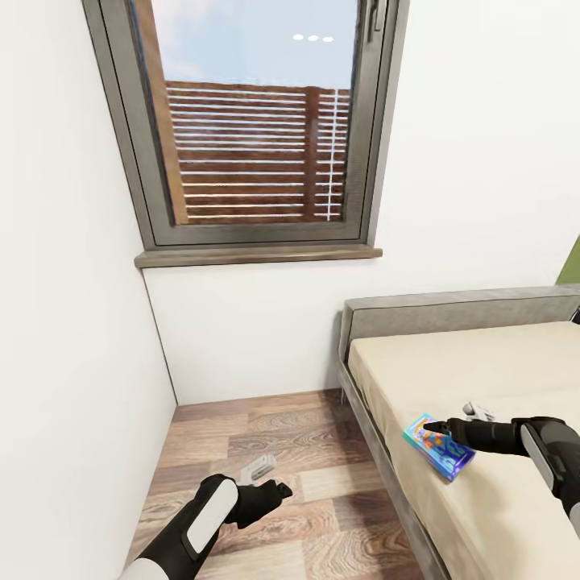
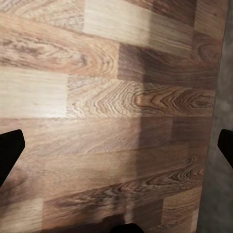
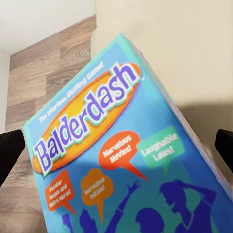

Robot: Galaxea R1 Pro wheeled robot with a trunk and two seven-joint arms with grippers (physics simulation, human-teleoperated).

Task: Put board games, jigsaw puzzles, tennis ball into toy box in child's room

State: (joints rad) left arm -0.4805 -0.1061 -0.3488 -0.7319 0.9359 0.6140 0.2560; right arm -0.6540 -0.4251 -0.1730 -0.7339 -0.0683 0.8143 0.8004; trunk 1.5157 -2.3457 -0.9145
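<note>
Cardboard box: Balderdash board game (image 1: 439,445) — on the bed (image 1: 499,370), near its floor-side edge.
Handling: likely light, stiff, glossy — may slip.
Hold: across the narrow sides.
Right gripper (image 1: 432,426): at the box, fingers apart.
Left gripper (image 1: 274,486): over the wood floor (image 2: 107,97), fingers apart, empty.

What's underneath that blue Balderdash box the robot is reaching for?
The Balderdash box sits tilted near the edge of the bed's beige mattress, with wooden floor beyond that edge. The patch of mattress directly beneath the box is covered, so anything there can't be seen.
</note>
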